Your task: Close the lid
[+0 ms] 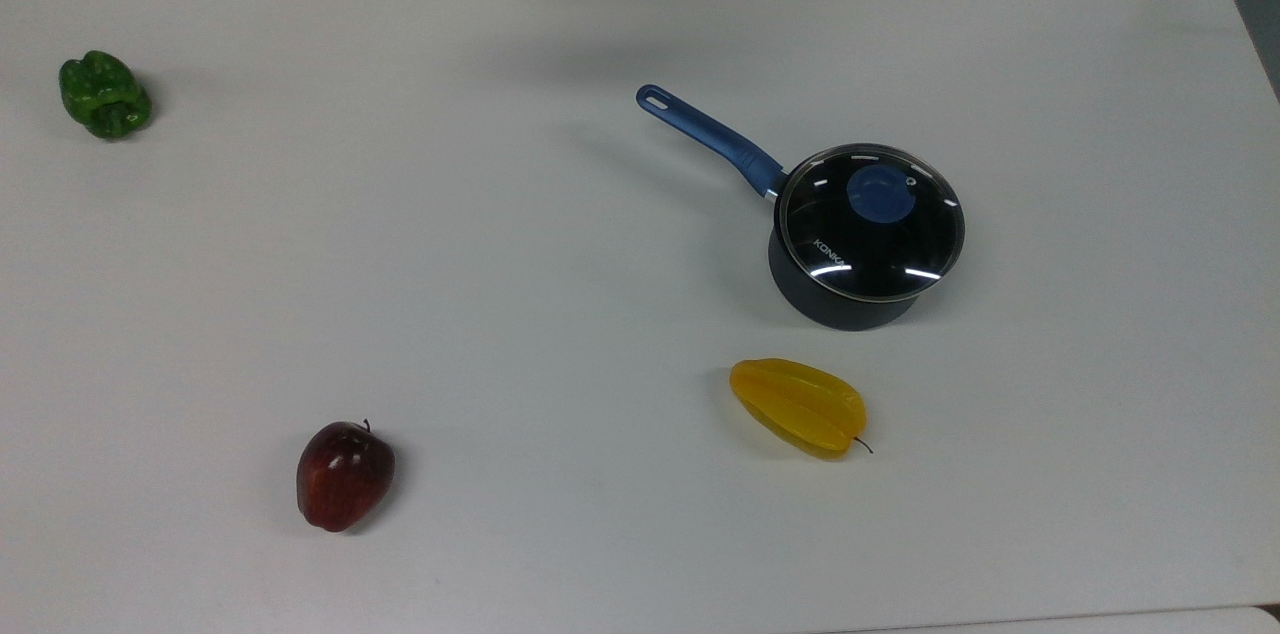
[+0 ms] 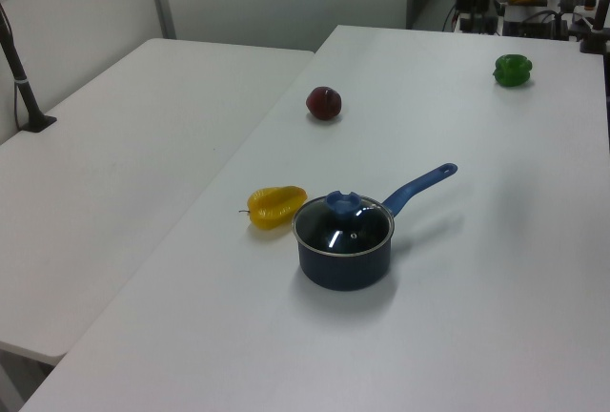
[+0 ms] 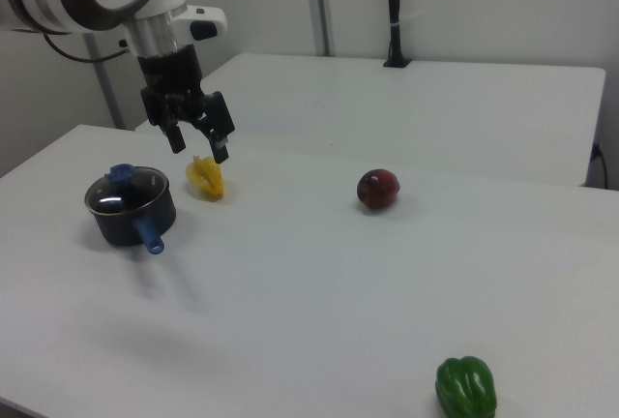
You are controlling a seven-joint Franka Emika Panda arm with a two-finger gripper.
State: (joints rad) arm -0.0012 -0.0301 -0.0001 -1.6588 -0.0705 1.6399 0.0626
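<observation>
- Lid [image 1: 871, 222] seated flat on the dark saucepan [image 1: 840, 299], metal rim matching the pan's rim all round, blue knob [image 1: 878, 193] upright at centre; in the top view, at about 3 o'clock from the middle of the surface [image 1: 520, 294].
- Saucepan's blue handle [image 1: 708, 136] pointing to about 10 o'clock in the top view: the one long axis in the scene.
- Gripper [image 3: 199, 145] seen in the right view, raised clear of the surface, fingers spread wide and holding nothing.
- Key relation, in the right view: lid [image 3: 124, 192] lying toward 8 o'clock from the gripper, lower down and apart from it, no contact.
- Judged from this: closing looks done, nothing left to grasp; any further move would be a retreat up and away, not a descent toward the knob.
- Yellow starfruit [image 1: 798, 406] near the pan at its 6 o'clock in the top view; in the right view it sits just under the gripper's fingertips, though the height gap between them cannot be told.
- Red apple [image 1: 344, 474] at 7 o'clock and green pepper [image 1: 104, 95] at 10 o'clock of the top view, both well apart from the pan.
</observation>
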